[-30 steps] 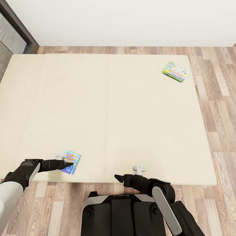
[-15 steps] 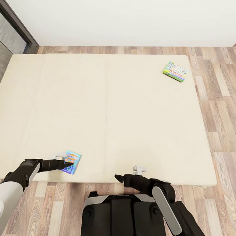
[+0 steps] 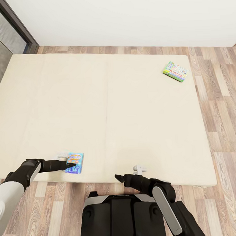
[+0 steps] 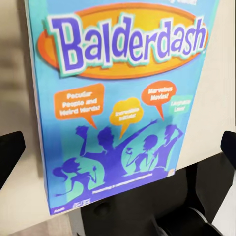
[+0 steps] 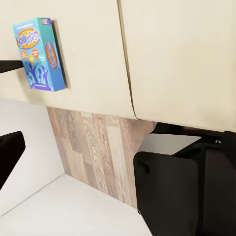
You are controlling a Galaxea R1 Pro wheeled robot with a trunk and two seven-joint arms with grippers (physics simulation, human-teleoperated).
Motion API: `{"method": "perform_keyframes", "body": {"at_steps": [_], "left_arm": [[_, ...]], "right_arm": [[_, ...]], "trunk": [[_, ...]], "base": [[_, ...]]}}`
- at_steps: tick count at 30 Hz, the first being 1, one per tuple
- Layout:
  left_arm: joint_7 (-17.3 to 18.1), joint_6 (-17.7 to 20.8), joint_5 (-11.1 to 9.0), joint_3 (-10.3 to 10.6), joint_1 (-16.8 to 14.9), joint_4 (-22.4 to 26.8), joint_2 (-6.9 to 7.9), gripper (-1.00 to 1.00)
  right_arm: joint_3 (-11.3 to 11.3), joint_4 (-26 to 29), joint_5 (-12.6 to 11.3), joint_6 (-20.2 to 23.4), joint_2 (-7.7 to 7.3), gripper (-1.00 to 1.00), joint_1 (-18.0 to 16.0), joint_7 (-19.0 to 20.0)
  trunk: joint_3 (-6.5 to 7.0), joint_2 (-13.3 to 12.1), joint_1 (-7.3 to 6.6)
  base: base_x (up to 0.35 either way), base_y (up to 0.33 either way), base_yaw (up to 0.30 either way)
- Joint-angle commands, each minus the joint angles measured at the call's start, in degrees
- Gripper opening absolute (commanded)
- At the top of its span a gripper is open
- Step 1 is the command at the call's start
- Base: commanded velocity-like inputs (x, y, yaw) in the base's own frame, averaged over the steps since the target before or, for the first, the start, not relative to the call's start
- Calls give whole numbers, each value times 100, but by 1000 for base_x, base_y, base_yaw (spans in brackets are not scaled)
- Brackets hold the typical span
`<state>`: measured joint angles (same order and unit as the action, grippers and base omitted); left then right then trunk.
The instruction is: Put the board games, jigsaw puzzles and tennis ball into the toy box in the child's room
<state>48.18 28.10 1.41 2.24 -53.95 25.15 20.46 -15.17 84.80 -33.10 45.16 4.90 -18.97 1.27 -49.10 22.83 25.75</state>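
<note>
A blue board game [image 3: 75,162] with a "Balderdash" lid [image 4: 123,98] lies flat on the beige bed [image 3: 107,111], close to its near edge. My left gripper [image 3: 67,161] is open and reaches over it from the left, one fingertip [image 4: 10,153] on each side of the box. The same blue box [image 5: 39,54] appears in the right wrist view. A pastel board game with a green edge [image 3: 176,71] lies at the bed's far right corner. My right gripper [image 3: 118,177] hangs open and empty over the bed's near edge, right of the blue box.
Wood-plank floor [image 3: 220,103] runs along the bed's right side and in front of it. A white wall [image 3: 127,18] stands behind the bed, with a dark-framed window [image 3: 14,26] at the far left. My dark base [image 3: 119,217] is right against the bed's near edge.
The blue board game has slid slightly right and turned straighter on the mattress, and my left gripper shifted with it. The right arm and the pastel box have not moved.
</note>
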Motion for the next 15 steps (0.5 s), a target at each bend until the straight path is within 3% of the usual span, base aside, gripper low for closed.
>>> {"method": "perform_keyframes", "body": {"at_steps": [1,15], "left_arm": [[23,24,13,15,-1,8,4,100],[-50,29,8,3,-1,8,-22,100]], "right_arm": [[5,4,13,27,2,100,-2,13],[5,7,4,27,2,100,-2,13]], "trunk": [[-6,9,3],[-6,9,3]], "base": [[0,0,0],[0,0,0]]}}
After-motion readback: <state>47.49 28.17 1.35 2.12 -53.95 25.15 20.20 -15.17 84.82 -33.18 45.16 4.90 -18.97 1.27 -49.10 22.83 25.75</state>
